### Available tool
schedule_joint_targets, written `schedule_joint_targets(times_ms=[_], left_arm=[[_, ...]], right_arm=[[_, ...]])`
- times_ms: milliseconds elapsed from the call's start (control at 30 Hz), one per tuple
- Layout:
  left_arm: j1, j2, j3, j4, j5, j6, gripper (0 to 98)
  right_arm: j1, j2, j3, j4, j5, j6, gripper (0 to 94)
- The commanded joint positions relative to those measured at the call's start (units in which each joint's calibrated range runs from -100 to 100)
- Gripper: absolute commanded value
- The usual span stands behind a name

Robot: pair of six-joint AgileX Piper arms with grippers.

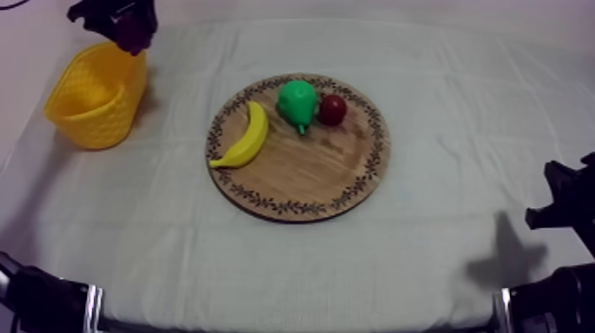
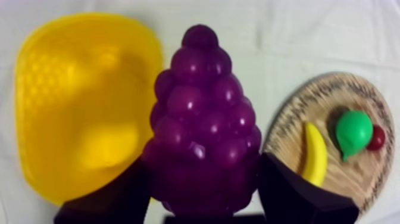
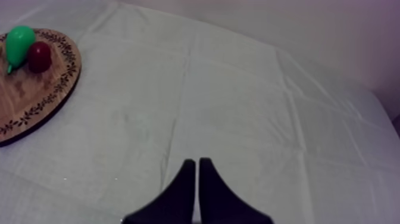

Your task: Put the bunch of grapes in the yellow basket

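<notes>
Bunch of grapes (image 2: 202,119) clamped in left gripper (image 2: 202,189), by yellow basket (image 2: 59,83), right gripper (image 3: 197,170) pressed together, empty.

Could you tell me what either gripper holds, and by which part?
The left gripper grips the bunch of grapes by its broad end; the right gripper holds nothing.

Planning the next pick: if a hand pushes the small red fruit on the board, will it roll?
Likely yes: the small red fruit looks round and smooth. The pear close beside it may block that side. The wooden board looks flat, so the fruit might roll off.
</notes>
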Motion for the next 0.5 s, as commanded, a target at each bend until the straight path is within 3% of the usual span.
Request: schedule_joint_targets(times_ms=[0,467], left_arm=[[-2.59,0.13,-0.61,-0.21,0.28,-0.43,57.8],[-8.78,1.53,-3.86,-1.05,2.17,-2.56,58.2]], right_arm=[[-0.02,0.00,-0.04,-0.02,0.02,0.01,0.3],[-0.02,0.00,-0.04,-0.02,0.02,0.01,0.3]])
